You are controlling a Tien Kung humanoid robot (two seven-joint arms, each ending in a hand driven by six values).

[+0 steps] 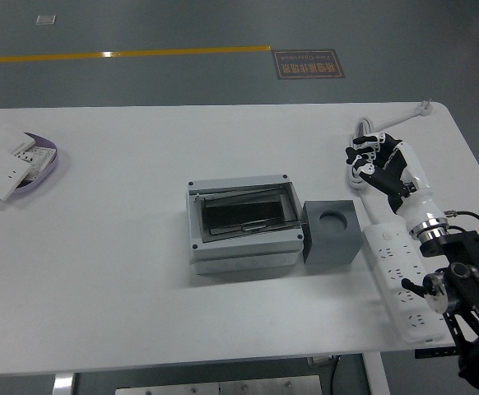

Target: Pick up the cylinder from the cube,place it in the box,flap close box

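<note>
Right now your landmark is the grey cube [332, 233], which sits near the middle of the white table [141, 313]. Your right hand [377, 163] hangs up and to the right of the cube, well apart from it, over a coiled white cable [360, 160]. Its fingers are loosely curled and hold nothing. You will find the box [242, 222] just to the left of the cube, touching or nearly touching it, with a dark tilted panel lying inside its open frame. The top of the cube shows a round recess; you cannot tell whether the cylinder sits in it or the hole is bare. A white power strip [404, 280] lies to the right of the cube, running toward the near table edge under your forearm. Far to the left of the cube, a purple dish [48, 158] holds white switch plates [1, 169].
</note>
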